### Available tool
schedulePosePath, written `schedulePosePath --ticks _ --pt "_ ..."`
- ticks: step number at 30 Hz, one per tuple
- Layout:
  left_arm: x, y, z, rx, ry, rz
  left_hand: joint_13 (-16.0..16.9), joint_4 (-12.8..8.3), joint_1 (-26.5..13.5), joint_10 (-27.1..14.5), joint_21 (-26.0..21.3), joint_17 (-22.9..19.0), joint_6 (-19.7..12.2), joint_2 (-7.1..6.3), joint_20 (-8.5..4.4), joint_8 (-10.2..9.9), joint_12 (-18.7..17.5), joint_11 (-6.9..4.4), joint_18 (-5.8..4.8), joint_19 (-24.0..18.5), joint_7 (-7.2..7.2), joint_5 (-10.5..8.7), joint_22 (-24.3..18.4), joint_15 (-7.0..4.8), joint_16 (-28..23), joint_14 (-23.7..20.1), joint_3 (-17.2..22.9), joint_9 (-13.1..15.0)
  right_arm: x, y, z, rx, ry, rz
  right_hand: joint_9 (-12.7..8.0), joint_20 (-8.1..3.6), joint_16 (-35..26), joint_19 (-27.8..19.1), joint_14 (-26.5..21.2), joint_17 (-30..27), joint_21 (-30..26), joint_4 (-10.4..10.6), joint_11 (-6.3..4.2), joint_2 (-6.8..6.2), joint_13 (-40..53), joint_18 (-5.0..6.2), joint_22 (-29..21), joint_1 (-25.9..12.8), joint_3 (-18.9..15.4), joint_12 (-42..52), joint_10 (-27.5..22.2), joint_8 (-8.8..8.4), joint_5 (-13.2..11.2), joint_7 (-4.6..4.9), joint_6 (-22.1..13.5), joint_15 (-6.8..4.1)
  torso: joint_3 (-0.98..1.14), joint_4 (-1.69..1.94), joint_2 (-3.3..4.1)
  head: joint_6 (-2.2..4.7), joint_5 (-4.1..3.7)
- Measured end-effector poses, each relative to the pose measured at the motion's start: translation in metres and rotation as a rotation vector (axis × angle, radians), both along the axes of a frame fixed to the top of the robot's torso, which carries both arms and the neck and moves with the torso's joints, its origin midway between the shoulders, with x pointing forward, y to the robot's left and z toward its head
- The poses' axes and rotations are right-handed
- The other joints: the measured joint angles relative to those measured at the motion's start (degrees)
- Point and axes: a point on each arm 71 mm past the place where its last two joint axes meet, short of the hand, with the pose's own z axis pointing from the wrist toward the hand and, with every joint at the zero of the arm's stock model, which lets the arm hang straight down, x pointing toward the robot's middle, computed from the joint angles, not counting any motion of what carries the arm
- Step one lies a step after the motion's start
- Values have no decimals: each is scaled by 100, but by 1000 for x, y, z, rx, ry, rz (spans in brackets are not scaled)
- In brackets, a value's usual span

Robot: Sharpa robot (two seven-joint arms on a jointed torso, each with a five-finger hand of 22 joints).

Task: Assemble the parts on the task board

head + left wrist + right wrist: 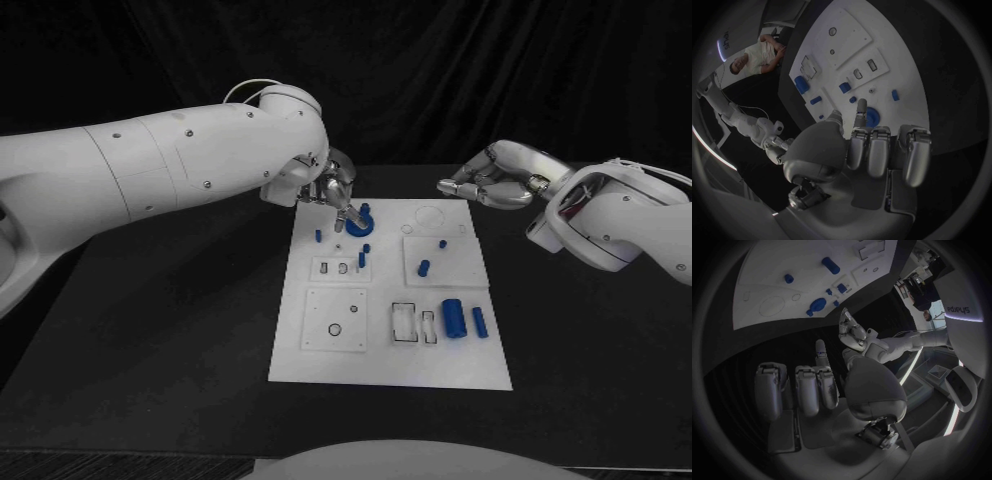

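The white task board lies mid-table. At its far left corner a round blue part lies on the board. My left hand hovers over it, one outstretched fingertip pointing down at the round part while the other fingers curl in. Several blue parts are spread over the board: a thick cylinder, a slimmer one and a short peg. My right hand hangs curled and holding nothing off the board's far right corner. In the right wrist view the round part lies beyond that hand.
Raised white plates with empty slots and a ring hole sit on the board's left half; rectangular cut-outs lie beside the thick cylinder. Black table surrounds the board.
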Motion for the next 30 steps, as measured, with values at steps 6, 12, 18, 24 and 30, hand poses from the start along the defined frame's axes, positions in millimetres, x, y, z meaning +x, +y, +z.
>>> schedulePosePath --ticks 6,12,18,24,30 --pt "1 -1 -1 3 13 4 0 -22 0 0 0 0 1 0 0 -43 0 0 0 0 0 0 0 0 0 0 22 -16 0 0 -1 1 3 0 5 0 0 0 0 0 0 -12 -20 27 0 0 0 27 -16 0 20 0 50 0 0 0 4 1 -15 -20 -13" --pt "0 -1 -4 -3 22 5 0 -54 64 0 0 -1 -19 -11 0 -89 0 1 0 0 19 0 -1 0 0 0 54 -36 0 1 -2 -1 8 1 5 0 0 0 0 0 0 -12 -20 57 0 0 -1 58 -16 0 20 0 50 0 0 0 5 3 -23 -37 -16" --pt "0 -3 -6 -16 27 -2 -1 -70 66 0 0 -1 -49 -10 1 -179 0 43 1 0 49 0 -1 0 0 0 70 -78 1 4 -3 -3 16 8 4 0 0 0 0 0 0 -28 -20 57 0 0 -1 57 -32 0 20 0 50 0 0 0 -3 -1 -22 -44 -10" --pt "-1 -5 -8 -32 31 -11 -1 -225 279 -1 0 -1 -234 20 29 -485 0 115 1 2 162 0 -1 68 0 -4 224 -245 1 4 -4 -6 23 9 4 -20 0 21 0 0 0 -11 -20 57 0 0 -1 57 -48 0 20 0 50 0 0 0 -10 -8 -15 -18 -20" --pt "0 -4 -10 -43 37 -16 -1 -291 336 -7 0 -1 -326 -11 77 -638 0 179 2 -1 222 -32 -1 134 0 -9 291 -384 1 4 -6 -10 34 9 4 -20 0 21 0 0 0 -11 -20 57 0 0 -2 57 -48 0 20 0 50 0 0 0 -3 -5 -16 -21 -38"
